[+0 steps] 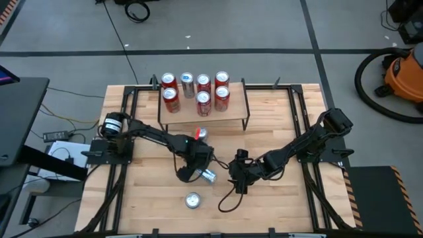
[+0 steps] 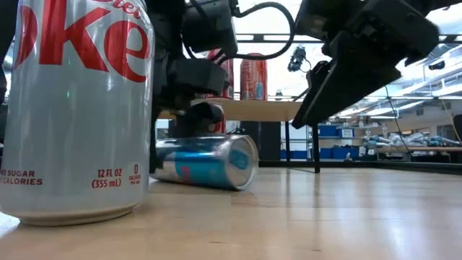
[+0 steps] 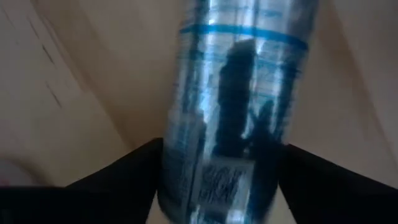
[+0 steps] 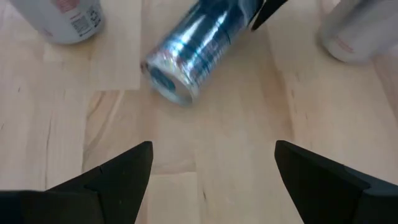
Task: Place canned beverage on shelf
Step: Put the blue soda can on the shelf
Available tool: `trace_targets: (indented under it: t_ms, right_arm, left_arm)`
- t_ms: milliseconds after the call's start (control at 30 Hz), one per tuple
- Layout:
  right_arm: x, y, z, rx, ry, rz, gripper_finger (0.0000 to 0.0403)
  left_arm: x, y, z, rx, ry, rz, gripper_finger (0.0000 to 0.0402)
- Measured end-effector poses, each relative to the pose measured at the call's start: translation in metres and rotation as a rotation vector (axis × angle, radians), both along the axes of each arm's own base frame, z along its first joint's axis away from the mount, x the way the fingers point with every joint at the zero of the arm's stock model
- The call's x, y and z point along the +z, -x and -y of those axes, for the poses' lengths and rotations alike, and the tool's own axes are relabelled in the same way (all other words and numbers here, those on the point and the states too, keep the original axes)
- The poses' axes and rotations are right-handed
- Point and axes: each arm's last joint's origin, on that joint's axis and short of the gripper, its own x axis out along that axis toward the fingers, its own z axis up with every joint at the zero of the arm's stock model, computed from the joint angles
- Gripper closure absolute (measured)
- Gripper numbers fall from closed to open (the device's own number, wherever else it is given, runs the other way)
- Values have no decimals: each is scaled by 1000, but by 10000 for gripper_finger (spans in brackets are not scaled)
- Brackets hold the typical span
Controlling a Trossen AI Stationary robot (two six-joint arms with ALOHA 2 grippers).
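Here the left end effector straddles the blue can lying on its side on the tabletop, fingers either side; whether they are pinching cannot be told. A good grasp would centre on the can's body, then upright it toward the shelf. The right end effector waits nearby, spread wide. Seven cans stand on the shelf; two more stand on the tabletop

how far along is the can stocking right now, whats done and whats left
Done: seven cans stand on the shelf. In hand: the left gripper straddles the blue can, which lies on its side on the table. Left: that can, the silver can near the front, and another by the shelf. The right gripper waits open nearby.
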Motion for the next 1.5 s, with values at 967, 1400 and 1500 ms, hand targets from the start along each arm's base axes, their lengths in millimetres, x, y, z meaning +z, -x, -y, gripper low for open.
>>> trace_targets:
  t_ms: [967, 1400, 1500]
  right_arm:
    - [82, 32, 24, -111, 133, 250, 55]
    - [110, 5, 49, -151, 162, 527, 55]
    - [111, 0, 61, -187, 154, 541, 55]
  left_arm:
    - [66, 24, 40, 634, -578, 568, 154]
    - [80, 29, 53, 861, -837, 933, 153]
    - [81, 27, 53, 881, -825, 951, 153]
